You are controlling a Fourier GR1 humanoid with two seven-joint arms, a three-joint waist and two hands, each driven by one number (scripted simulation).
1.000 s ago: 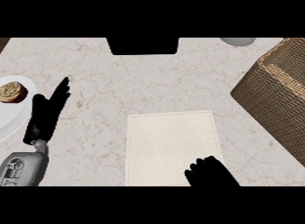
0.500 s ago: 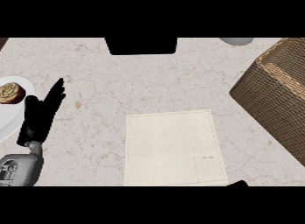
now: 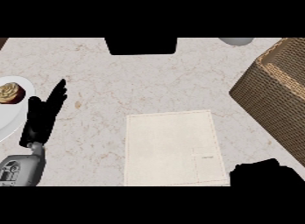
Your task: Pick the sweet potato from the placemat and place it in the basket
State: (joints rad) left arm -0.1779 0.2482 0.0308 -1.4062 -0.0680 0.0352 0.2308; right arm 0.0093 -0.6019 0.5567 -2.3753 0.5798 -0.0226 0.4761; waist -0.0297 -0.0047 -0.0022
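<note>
The sweet potato shows nowhere: the placemat (image 3: 171, 146) lies bare, and the basket (image 3: 281, 98) stands at the right. Such a root would likely be stiff, fairly heavy and tapered, best taken round its thick middle. The left hand (image 3: 44, 114) rests open beside the plate (image 3: 3, 116). The right hand (image 3: 266, 173), at the near right edge, shows more than half a second ago; whether it holds anything cannot be told.

The light is bright and even over the whole counter (image 3: 148, 78). No strong shadows fall on it, and nothing shines or glares. The mat (image 3: 173, 148) looks pale and flat, with soft edges. The basket (image 3: 281, 100) is darker on its side wall than on its rim. The plate (image 3: 0, 118) is plain white. The black hands look like flat dark shapes.
</note>
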